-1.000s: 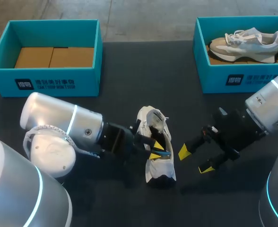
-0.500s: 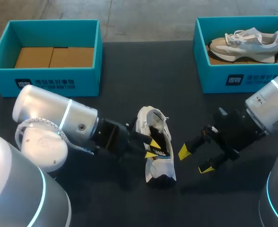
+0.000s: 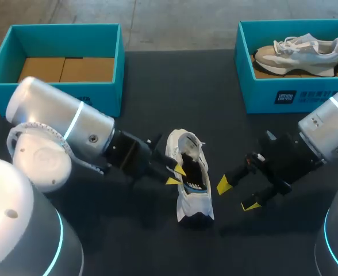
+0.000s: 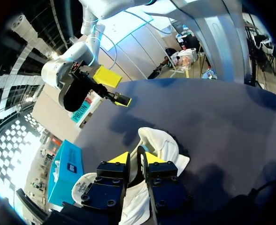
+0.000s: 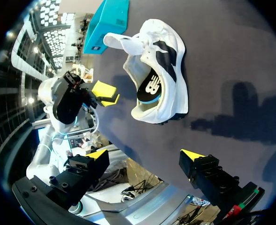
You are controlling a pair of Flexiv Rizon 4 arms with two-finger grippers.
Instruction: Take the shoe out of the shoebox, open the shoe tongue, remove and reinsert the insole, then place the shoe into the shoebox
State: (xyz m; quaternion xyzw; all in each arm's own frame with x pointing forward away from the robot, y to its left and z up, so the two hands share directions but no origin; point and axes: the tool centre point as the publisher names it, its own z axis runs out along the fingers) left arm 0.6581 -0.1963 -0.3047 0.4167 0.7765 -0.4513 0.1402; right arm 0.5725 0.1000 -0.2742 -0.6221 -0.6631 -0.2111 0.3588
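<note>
Head view: two shoeboxes (image 3: pixel 65 103) (image 3: pixel 261 98), two shoes (image 3: pixel 298 50) (image 3: pixel 195 198); left claw (image 3: pixel 176 176) slightly open beside white shoe (image 3: pixel 195 198), right claw (image 3: pixel 236 194) open.

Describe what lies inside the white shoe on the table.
A black insole with a blue rim lies inside the white shoe. Its toe end cannot be seen: the shoe's front covers it.
</note>
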